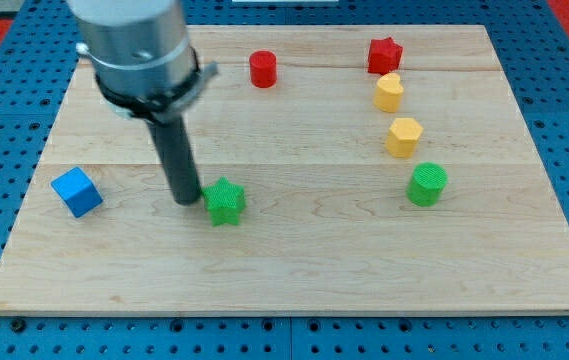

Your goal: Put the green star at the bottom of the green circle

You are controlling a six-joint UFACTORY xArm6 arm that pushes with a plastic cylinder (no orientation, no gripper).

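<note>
Rod tip (187, 201) touching left side of small green star block (225, 202), mid-board, nearer bottom edge. No pincer on rig: bare rod, nothing to open or close. Green round cylinder block (427, 185) well right, toward right edge, slightly higher. Target spot below it. Push rightward, slight downward bias needed.

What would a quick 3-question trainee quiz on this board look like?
1. True or false: my tip sits just at the view's left of the green star.
2. Which block lies nearest above the green circle? A) blue cube B) yellow hexagon C) red cylinder
3. Fill in: the red star is at the board's upper ____.

Key: 1 true; 2 B; 3 right.
</note>
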